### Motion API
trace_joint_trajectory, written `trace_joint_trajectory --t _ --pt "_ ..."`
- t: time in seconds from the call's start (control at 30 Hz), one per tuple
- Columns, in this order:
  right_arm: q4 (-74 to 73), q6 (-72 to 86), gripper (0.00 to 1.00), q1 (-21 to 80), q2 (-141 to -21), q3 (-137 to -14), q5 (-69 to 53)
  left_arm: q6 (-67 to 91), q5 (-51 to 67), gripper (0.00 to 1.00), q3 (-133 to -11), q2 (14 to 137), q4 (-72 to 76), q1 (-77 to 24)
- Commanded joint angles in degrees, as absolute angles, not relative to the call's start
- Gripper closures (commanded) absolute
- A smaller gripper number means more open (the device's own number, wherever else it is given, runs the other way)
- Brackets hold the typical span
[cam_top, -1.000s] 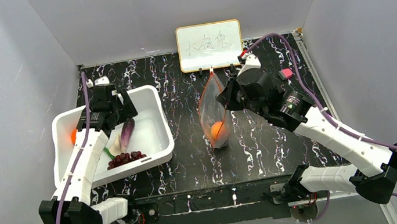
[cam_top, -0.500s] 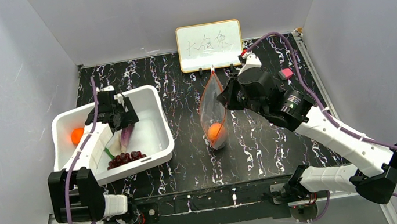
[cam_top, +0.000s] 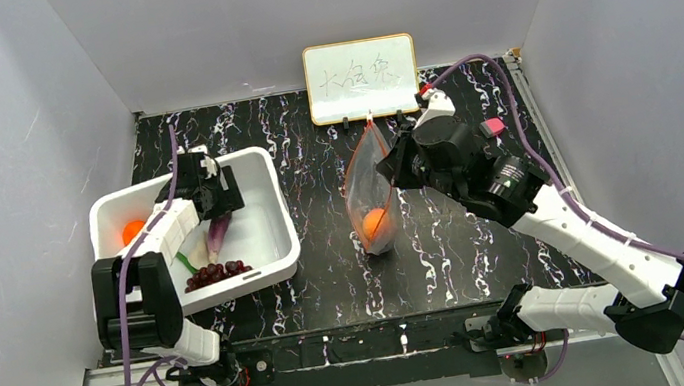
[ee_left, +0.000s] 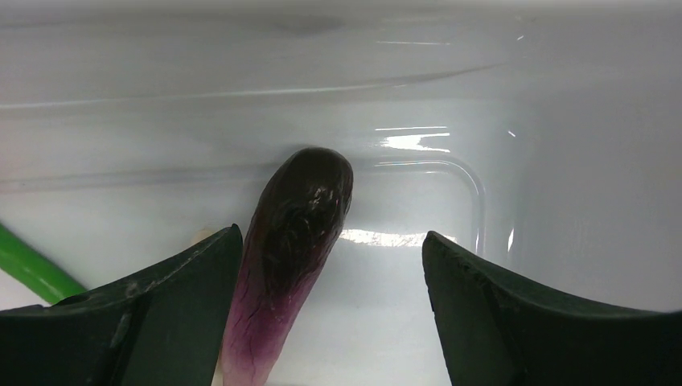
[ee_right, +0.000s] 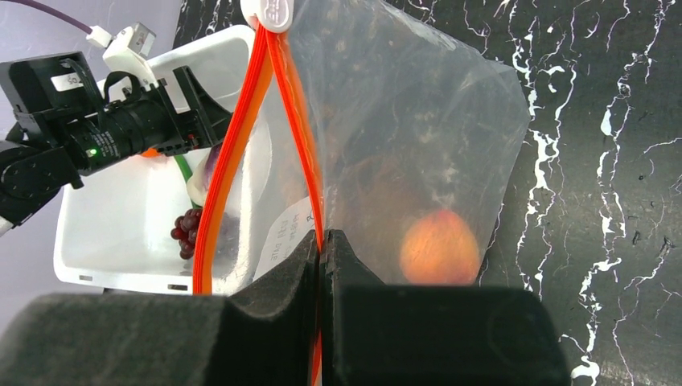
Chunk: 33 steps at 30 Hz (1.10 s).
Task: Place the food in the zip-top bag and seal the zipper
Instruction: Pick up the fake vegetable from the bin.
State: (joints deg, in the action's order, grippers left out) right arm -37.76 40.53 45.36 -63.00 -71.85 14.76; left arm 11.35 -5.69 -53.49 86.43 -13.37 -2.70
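Observation:
The clear zip-top bag (cam_top: 369, 194) hangs upright at mid-table with one orange fruit (cam_top: 374, 221) at its bottom. My right gripper (cam_top: 392, 161) is shut on one side of the red-orange zipper (ee_right: 301, 137), and the mouth gapes open. In the right wrist view the gripper (ee_right: 322, 237) pinches that strip and the fruit (ee_right: 439, 247) shows through the plastic. My left gripper (cam_top: 217, 208) is open inside the white bin. In its wrist view the purple eggplant (ee_left: 301, 217) lies between the fingers (ee_left: 499, 305), close to the left one; the gripper (ee_left: 331, 241) holds nothing.
The white bin (cam_top: 237, 157) at the left also holds a grape bunch (cam_top: 215, 272), another orange fruit (cam_top: 132, 230) and a green stem (ee_left: 32, 269). A small whiteboard (cam_top: 361, 79) stands at the back edge, just behind the bag.
The left arm has mainly lowered its gripper toward the eggplant, with a small shift to the right. The right arm and bag have stayed put.

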Motion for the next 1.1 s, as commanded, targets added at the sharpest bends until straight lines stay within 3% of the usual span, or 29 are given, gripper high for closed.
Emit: trace_joint_trajectory --t 0.0,0.57,1.07 --pt "-36.02 39.78 1.0 45.69 -60.67 -74.96 16.41 9.87 -2.42 0.2 -53.04 87.05 -10.88 -2.2" --pt "-36.34 39.81 1.0 45.7 -57.99 -73.86 17.58 10.89 2.02 0.33 -51.96 87.38 -10.95 -2.29" --pt "-35.94 39.99 1.0 45.64 -58.05 -73.91 17.78 11.53 2.29 0.37 -52.93 90.26 -13.53 -3.6"
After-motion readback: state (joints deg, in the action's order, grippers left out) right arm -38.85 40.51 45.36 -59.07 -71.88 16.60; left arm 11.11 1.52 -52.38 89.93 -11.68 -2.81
